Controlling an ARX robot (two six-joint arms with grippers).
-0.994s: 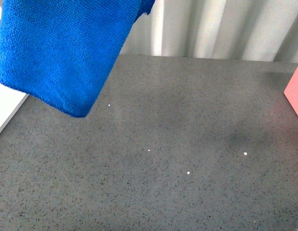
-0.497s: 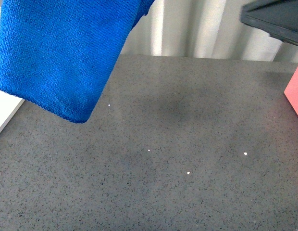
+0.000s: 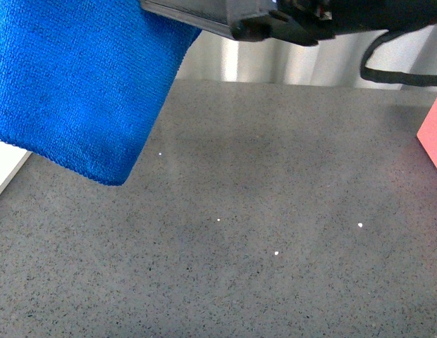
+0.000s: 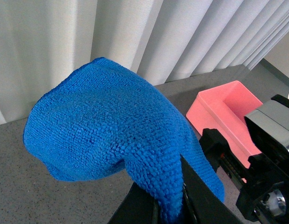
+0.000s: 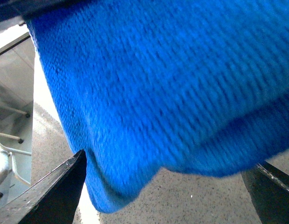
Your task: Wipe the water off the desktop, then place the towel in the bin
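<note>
Counter (image 3: 289, 211): glossy dark grey stone look, fine black & white speckle all over, soft pale sheen toward the back. A few tiny bright white dots (image 3: 276, 253) are scattered across its middle. Behind the far edge hangs a pleated white curtain (image 3: 310, 63), which fills the bg in the left wrist view, w/ a strip of plain wall at one corner. A flat white board (image 3: 5, 172) lies at the counter's left edge. A pink bin (image 3: 433, 134), open-topped w/ low walls, sits on the right side, only its corner showing in the front view. The towel (image 3: 77, 84) is up in the air over the left rear of the counter, off the surface, its lowest corner hanging near the board. Left pincer (image 4: 168, 205) is clamped on it, cloth nipped btwn the dark fingers and humped up over them. Right arm (image 3: 275, 17) stretches across the top of the front view, its end overlapping the towel's top, w/ a black cable (image 3: 388, 70) looping beneath. Right pincer (image 5: 163, 170) is spread wide, one dark finger (image 5: 51, 196) each side of the towel's hanging fold. Can't tell whether either touches the cloth.
</note>
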